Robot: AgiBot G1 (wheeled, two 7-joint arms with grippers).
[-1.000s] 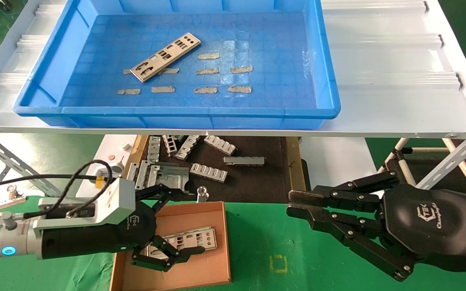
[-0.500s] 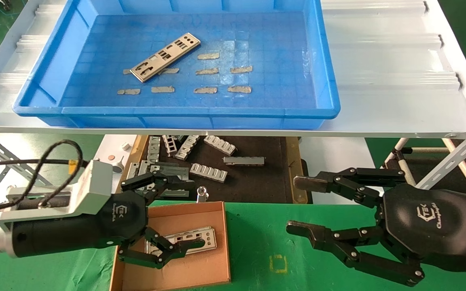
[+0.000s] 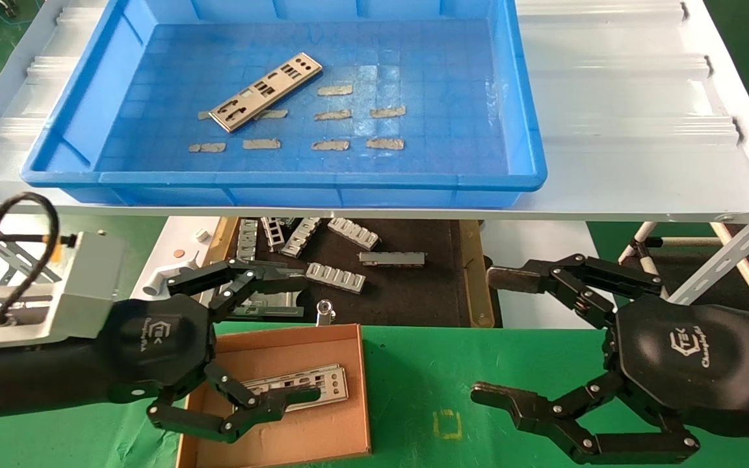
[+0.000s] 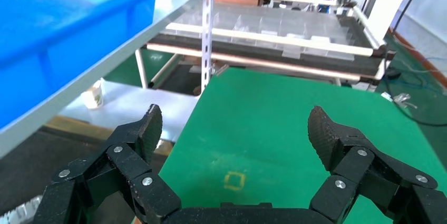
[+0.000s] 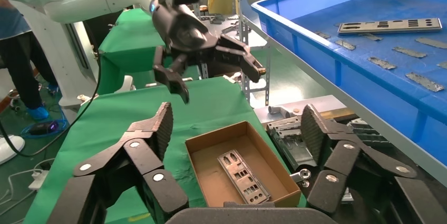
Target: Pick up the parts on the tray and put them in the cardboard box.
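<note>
Left gripper [image 3: 287, 338] has drawn back toward the left and spread wide, empty now, above the cardboard box [image 3: 355, 390], where a punched silver plate [image 3: 296, 389] lies flat on the floor across the middle; right gripper [image 3: 501, 337] has opened much wider too, hanging over the green cloth [image 3: 413, 390] near the front edge. Up on the white ribbed shelf [image 3: 621, 110], the glossy blue tray [image 3: 524, 130] holds one more plate [image 3: 265, 91] lying diagonally in its far left part among beige tape scraps [image 3: 330, 144]; ribbed grey brackets [image 3: 335, 276] litter the black mat [image 3: 413, 292] below
</note>
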